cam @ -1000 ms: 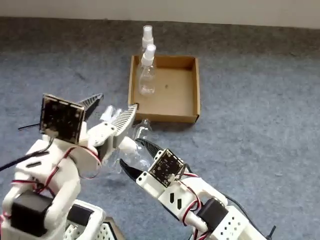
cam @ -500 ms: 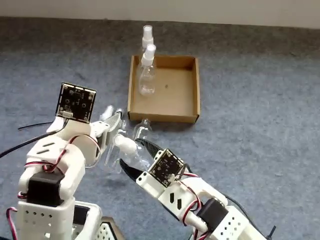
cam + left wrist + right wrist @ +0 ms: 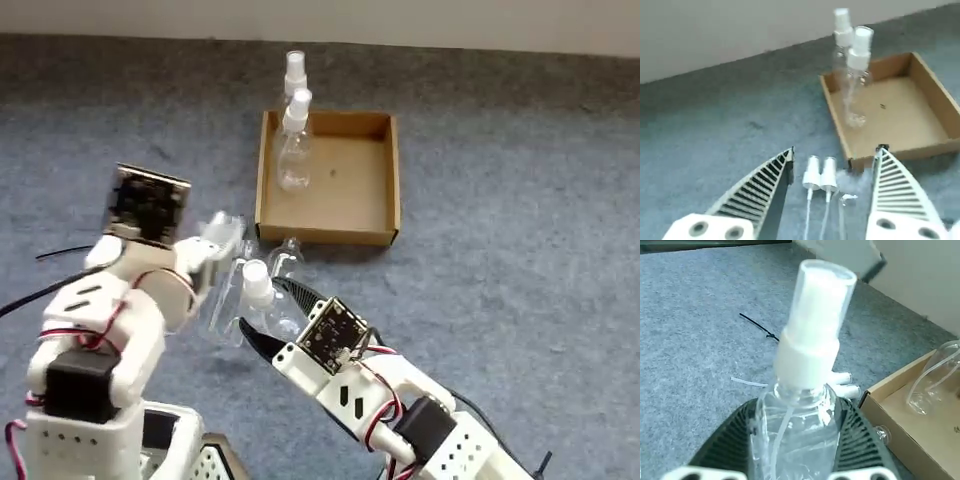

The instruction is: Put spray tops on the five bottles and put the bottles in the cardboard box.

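Right pincer (image 3: 797,442) grasps a bottle (image 3: 790,415), left pincer (image 3: 836,150) hangs released; a loosely seated spray top (image 3: 812,325) may drop off during transfer to the cardboard box (image 3: 394,170).

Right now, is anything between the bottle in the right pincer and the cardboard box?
Yes. An uncapped bottle sits just in front of the cardboard box, at its front wall. It is between the box and the capped bottle held in the right pincer.

1 capped bottle (image 3: 800,390) upright; 2 more stand in cardboard box (image 3: 350,195); 2 spray tops (image 3: 829,174) lie nearby.
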Robot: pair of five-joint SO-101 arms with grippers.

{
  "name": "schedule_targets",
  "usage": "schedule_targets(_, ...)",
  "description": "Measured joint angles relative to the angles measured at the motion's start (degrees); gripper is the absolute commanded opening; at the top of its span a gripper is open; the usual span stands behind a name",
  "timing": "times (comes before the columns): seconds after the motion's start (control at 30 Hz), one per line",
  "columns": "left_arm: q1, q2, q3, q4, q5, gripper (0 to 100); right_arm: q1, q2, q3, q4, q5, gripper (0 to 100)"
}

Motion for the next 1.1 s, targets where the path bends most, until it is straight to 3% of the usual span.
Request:
schedule_targets(0.2, -12.04, 0.00, -1.93, -0.09, 0.00, 23, 2.64, 0.00, 0.00, 0.00, 0.00, 0.4)
schedule_targets(0.53, -10.99, 0.00, 3.16, -0.70, 0.00, 23, 6.07, 0.00, 0.00, 0.00, 0.00, 0.4)
schedule_targets(0.87, -12.04, 0.09, 24.35, -16.88, 5.80, 23, 13.98, 2.46, -3.34, -3.96, 0.00, 0.4)
schedule_targets(1.1, -21.54, 0.18, 32.62, -28.92, 10.81, 23, 14.86, 26.02, -18.46, -11.87, 0.00, 0.4)
